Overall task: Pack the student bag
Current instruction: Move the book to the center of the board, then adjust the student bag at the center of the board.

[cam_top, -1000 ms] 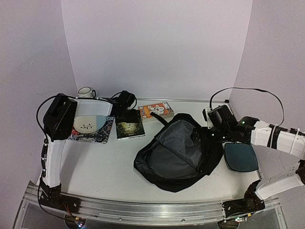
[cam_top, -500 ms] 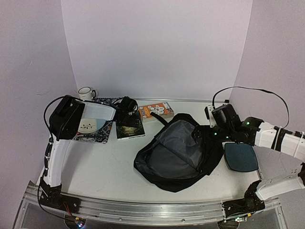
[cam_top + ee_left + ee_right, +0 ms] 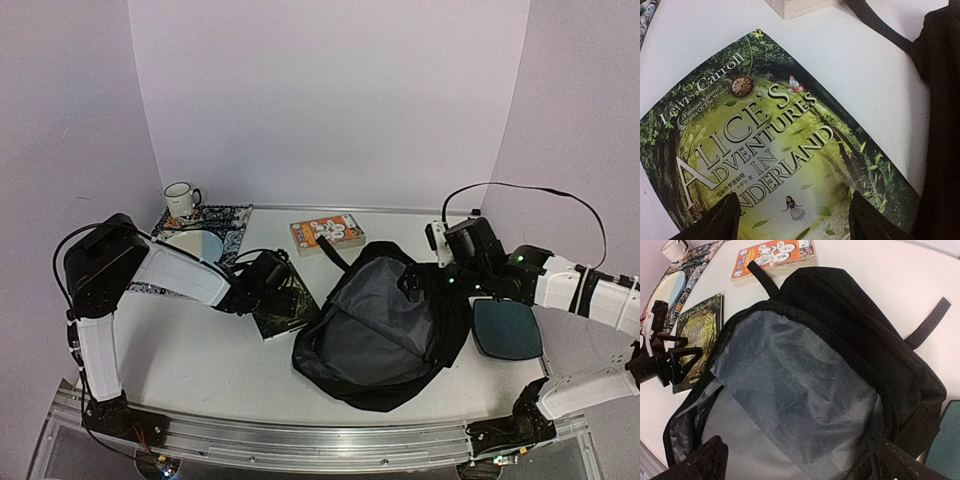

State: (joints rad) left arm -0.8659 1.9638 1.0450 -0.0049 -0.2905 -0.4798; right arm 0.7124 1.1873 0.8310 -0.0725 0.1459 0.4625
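Observation:
The student bag [image 3: 385, 335] lies open on the table, a big black backpack [image 3: 855, 305] with its grey lining [image 3: 790, 405] facing up. My right gripper [image 3: 415, 285] hangs open over the bag's mouth, fingers spread wide above the lining [image 3: 805, 462]. A green "Alice's Adventures in Wonderland" book [image 3: 285, 308] lies flat just left of the bag. My left gripper [image 3: 270, 288] is low over its cover [image 3: 760, 145], open [image 3: 795, 222], one fingertip [image 3: 715, 220] at each side of the picture on the cover. An orange book [image 3: 327, 233] lies behind the bag.
A dark-teal rounded pad [image 3: 505, 328] lies right of the bag. At the back left stand a white mug [image 3: 180, 197] and a plate [image 3: 195, 243] on a patterned cloth [image 3: 225, 220]. A black strap [image 3: 875, 22] runs from the bag toward the orange book.
My left arm swung forward from the back left. The green book slid nearer and turned toward the bag with it. The left jaws narrowed a little. The right arm barely moved.

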